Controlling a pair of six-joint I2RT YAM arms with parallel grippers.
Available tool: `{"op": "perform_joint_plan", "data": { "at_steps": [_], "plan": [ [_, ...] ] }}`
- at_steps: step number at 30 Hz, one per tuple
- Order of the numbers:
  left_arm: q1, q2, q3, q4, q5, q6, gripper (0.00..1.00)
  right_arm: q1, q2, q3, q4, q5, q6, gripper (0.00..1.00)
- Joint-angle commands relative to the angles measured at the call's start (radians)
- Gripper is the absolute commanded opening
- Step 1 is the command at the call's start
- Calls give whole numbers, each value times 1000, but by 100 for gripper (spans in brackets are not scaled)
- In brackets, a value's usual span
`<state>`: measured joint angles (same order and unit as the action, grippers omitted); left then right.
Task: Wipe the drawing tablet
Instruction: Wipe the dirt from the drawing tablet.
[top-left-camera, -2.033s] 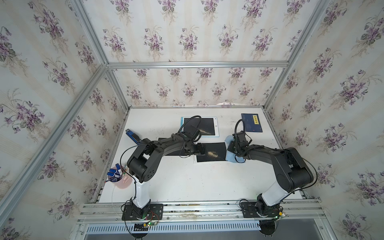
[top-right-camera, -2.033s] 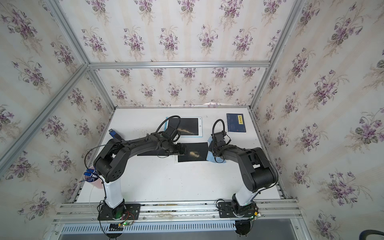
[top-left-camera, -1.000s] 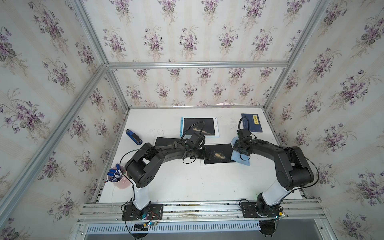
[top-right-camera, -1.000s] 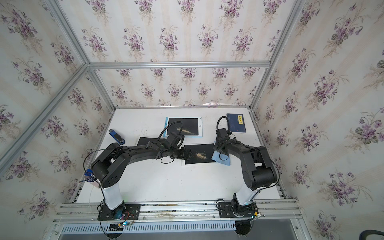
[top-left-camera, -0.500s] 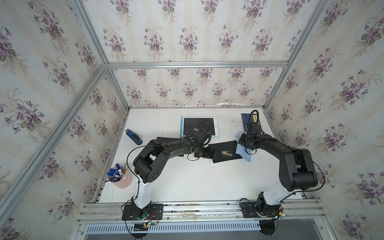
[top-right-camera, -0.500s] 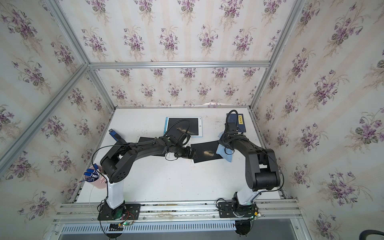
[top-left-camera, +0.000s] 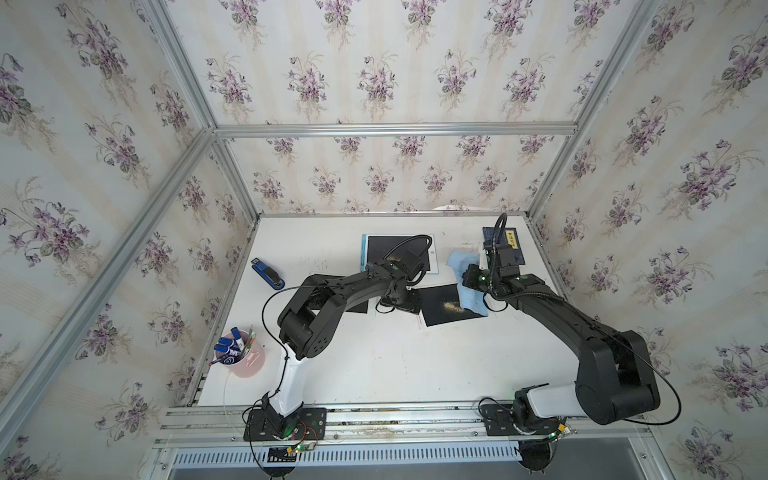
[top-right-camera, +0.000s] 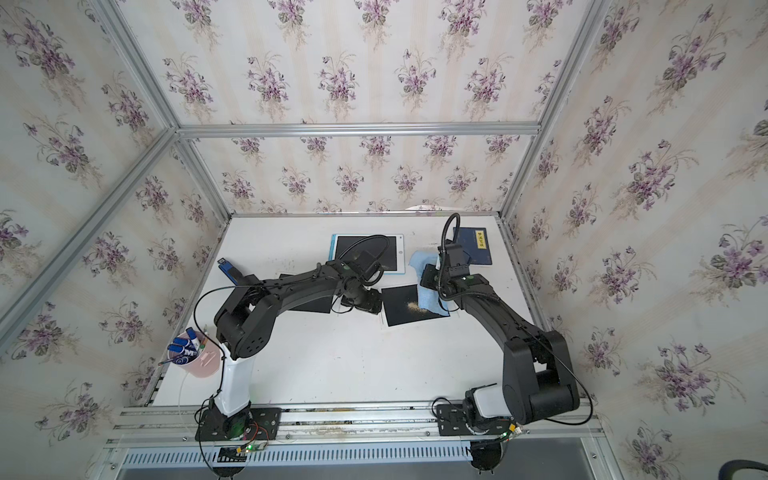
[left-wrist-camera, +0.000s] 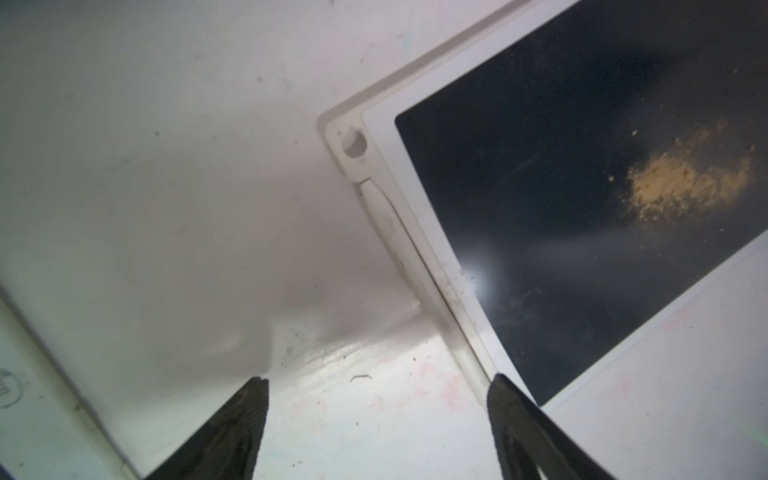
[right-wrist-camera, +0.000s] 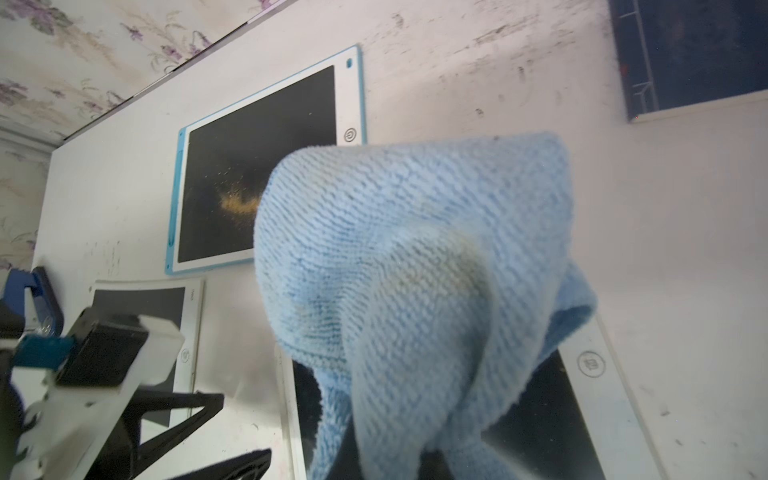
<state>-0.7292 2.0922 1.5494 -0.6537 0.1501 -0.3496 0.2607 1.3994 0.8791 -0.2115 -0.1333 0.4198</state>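
While the right gripper is clamped on a blue cloth, the wipe itself looks barely begun. The tan powder sits in a clear pile on the dark screen of the drawing tablet, which lies flat near the middle of the table, a bit toward the right arm. The cloth hangs over the tablet's right end, its lower edge on or just above the screen; can't tell contact. It overlaps the right edge of the powder in both top views. The right wrist view shows a faint yellowish patch on the cloth, so maybe some dust is taken up, not sure. The left gripper is low at the tablet's opposite end, jaws apart with only bare table between them. One fingertip is at the white frame, touching or just beside; probably there to steady the tablet. A blue-edged tablet at the back also carries powder, and a third tablet lies partly under the left arm. Left to do: drag the cloth through the pile and clear the specks. The book, stapler and pen cup sit well apart, not involved.
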Motion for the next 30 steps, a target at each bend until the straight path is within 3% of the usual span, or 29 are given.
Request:
{"op": "perform_joint_plan", "data": {
  "at_steps": [1, 3, 8, 15, 18, 25, 30],
  "plan": [
    [-14, 38, 65, -64, -15, -22, 76, 23, -16, -14, 50, -95, -59, 0],
    [-23, 64, 106, -87, -29, -30, 71, 26, -24, -31, 71, -144, -62, 0],
    [-28, 131, 185, -148, -34, -61, 47, 28, -40, -100, 211, -348, -15, 0],
    [-30, 157, 175, -155, -34, -106, 37, 28, 48, -167, 399, -577, 104, 0],
    [-31, 160, 169, -162, -42, -119, 37, 28, 100, -199, 498, -658, 171, 0],
    [-40, 168, 164, -187, -68, -112, 37, 28, 230, -245, 653, -727, 287, 0],
    [-44, 179, 161, -193, -75, -112, 36, 25, 305, -239, 568, -633, 236, 0]
  ]
}}
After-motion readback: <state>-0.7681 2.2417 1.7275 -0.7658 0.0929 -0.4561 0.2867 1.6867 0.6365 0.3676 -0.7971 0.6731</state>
